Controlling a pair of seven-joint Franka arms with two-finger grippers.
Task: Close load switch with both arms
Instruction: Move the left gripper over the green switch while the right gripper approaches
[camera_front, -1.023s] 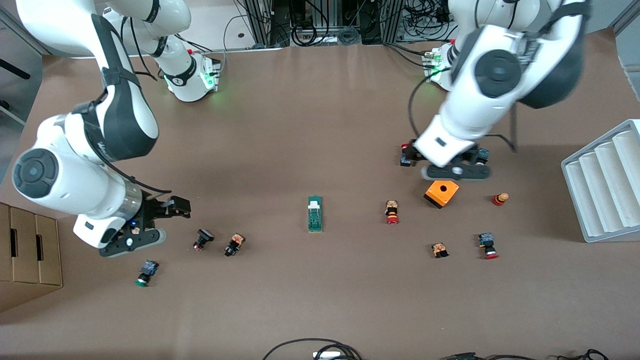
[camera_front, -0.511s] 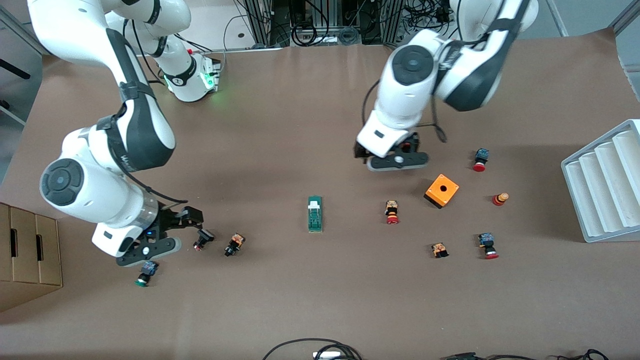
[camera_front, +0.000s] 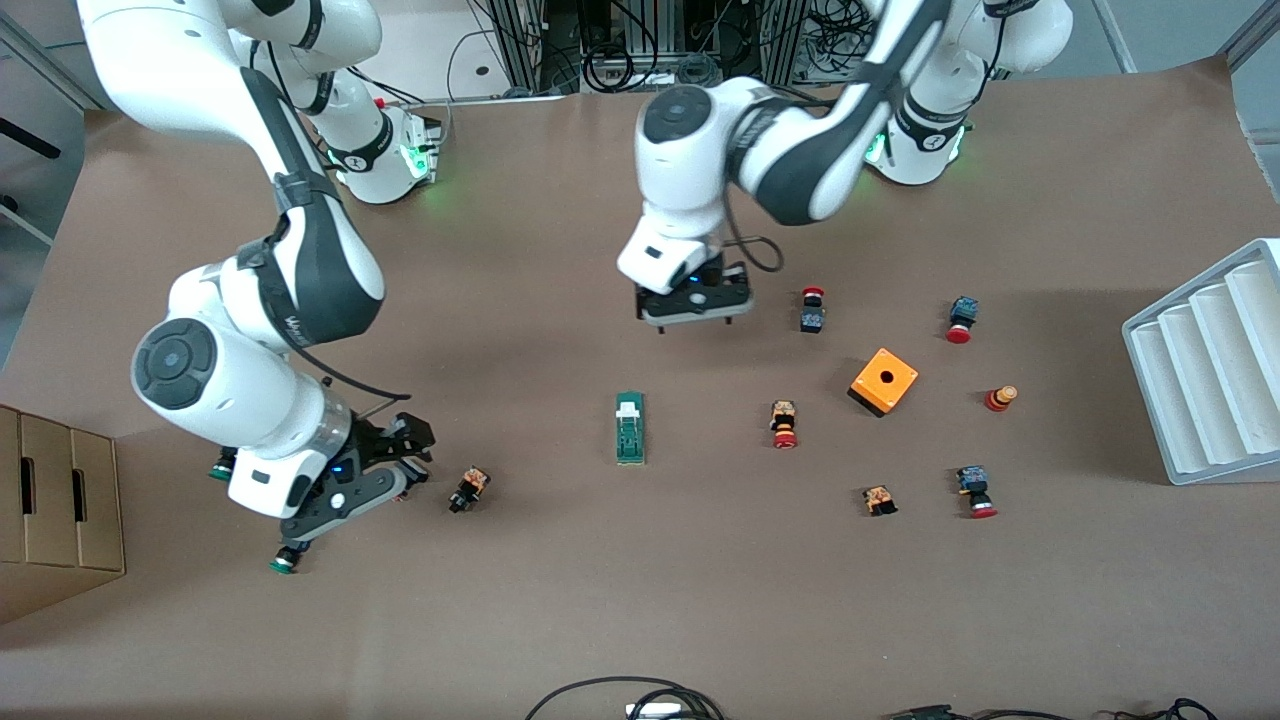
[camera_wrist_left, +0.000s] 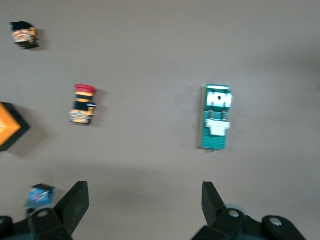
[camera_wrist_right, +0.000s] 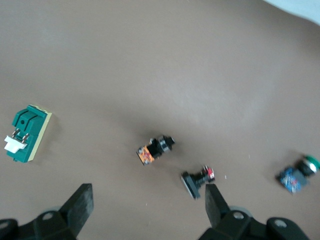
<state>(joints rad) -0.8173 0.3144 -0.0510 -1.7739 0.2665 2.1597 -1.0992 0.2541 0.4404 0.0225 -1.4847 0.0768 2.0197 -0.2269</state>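
The right end effector (camera_front: 345, 495) hangs high over the bench (camera_front: 560, 600) at the right arm's end, fingers (camera_wrist_right: 80, 202) spread wide and holding nothing, with small push buttons (camera_front: 468, 488) just beside it. Mid-bench lies the load switch (camera_front: 629, 427): a narrow dark-green block, lying flat, with a white tab (camera_wrist_left: 219, 127) that seems to sit near its middle. The left end effector (camera_front: 695, 305) hovers over bare bench farther from the camera than the switch, likewise wide open and empty.
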